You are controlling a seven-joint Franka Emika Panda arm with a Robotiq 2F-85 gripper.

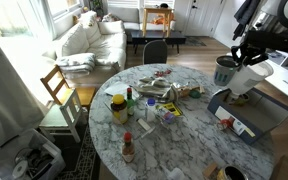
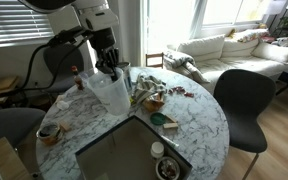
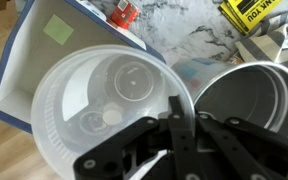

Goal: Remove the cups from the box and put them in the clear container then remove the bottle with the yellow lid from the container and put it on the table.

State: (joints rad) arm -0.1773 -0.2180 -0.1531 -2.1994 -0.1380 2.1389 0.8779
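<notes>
End effector [image 3: 181,128] pinches the rim of the clear container [image 3: 94,95] hanging beneath it, probably light, thin-walled, flexible and slippery.

An exterior view looks down from high across the round tabletop [image 1: 184,150] toward the sofa [image 1: 89,40] at 10 o'clock, the arm [image 1: 269,25] at 2 o'clock. An exterior view set lower and nearer looks over the box [image 2: 114,155] at 6 o'clock, arm at 11 o'clock; both exterior views share tabletop, box, arm and sofa. The wrist view looks steeply down past the claw [image 3: 184,125], so near that the cups [image 3: 94,110] fill it.
</notes>
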